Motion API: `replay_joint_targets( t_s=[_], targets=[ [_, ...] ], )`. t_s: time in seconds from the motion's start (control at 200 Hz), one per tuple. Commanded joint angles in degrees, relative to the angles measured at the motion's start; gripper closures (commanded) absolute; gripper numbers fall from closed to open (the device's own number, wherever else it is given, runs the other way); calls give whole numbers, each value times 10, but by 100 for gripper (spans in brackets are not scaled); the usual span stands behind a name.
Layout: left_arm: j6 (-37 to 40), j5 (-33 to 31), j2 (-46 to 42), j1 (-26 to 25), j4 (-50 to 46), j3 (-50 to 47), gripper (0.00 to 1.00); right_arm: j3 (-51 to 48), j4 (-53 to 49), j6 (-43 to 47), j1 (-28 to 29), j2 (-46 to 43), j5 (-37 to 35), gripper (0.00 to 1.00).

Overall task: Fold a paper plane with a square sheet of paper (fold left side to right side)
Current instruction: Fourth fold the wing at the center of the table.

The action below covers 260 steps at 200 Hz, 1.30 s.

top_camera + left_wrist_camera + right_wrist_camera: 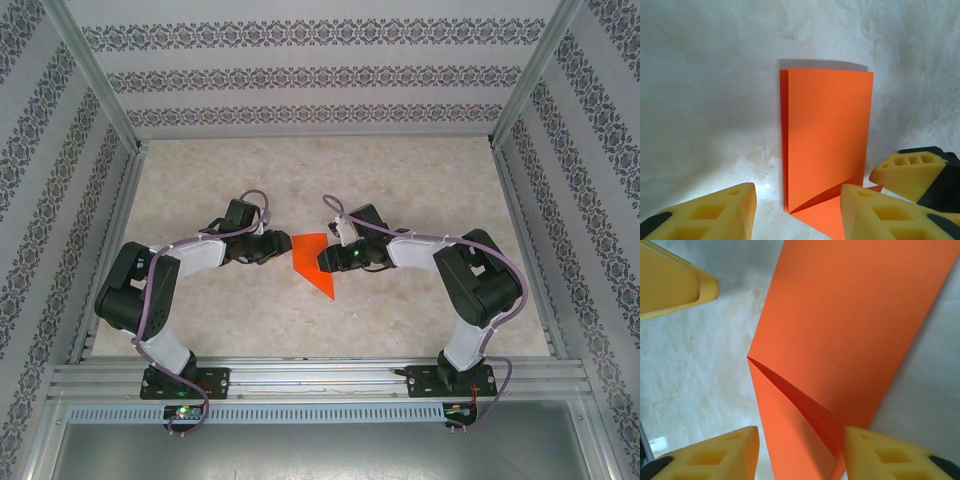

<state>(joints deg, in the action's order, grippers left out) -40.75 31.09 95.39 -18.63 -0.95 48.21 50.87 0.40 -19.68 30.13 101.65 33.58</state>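
The square sheet of paper (314, 262) is bright orange-red and lies on the table between my two grippers, folded in half, with its near end slanting to a point at the right. The flap at its near end springs up a little along its slanting edge, leaving a dark wedge-shaped gap (810, 405). My left gripper (797, 202) is open at the sheet's left side, one yellow finger (875, 212) over the bottom layer. My right gripper (800, 445) is open at the sheet's right side, its fingers either side of the near corner. The paper plane is still only part-folded.
The table (400, 180) is a pale marbled surface, walled by patterned panels at the back and sides. A metal rail (320, 378) carrying both arm bases runs along the near edge. The right gripper's yellow finger (907, 172) shows in the left wrist view.
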Motion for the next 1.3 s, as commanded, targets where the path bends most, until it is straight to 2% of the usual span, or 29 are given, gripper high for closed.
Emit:
replay_joint_targets(
  t_s=[0.0, 0.135, 0.475, 0.964, 1.294],
  targets=[
    [-9, 6, 0, 7, 21, -7, 51, -1, 21, -3, -1, 6, 15, 57],
    [-11, 8, 3, 7, 24, -7, 51, -1, 20, -4, -2, 7, 18, 67],
    [-9, 33, 18, 7, 30, 3, 49, -6, 12, -2, -5, -10, 11, 100],
    [-30, 121, 92, 2, 94, 34, 51, -31, 44, -13, -18, -50, 17, 100],
    [-32, 135, 116, -10, 98, 62, 62, -38, 47, -15, -22, -52, 15, 100]
  ],
)
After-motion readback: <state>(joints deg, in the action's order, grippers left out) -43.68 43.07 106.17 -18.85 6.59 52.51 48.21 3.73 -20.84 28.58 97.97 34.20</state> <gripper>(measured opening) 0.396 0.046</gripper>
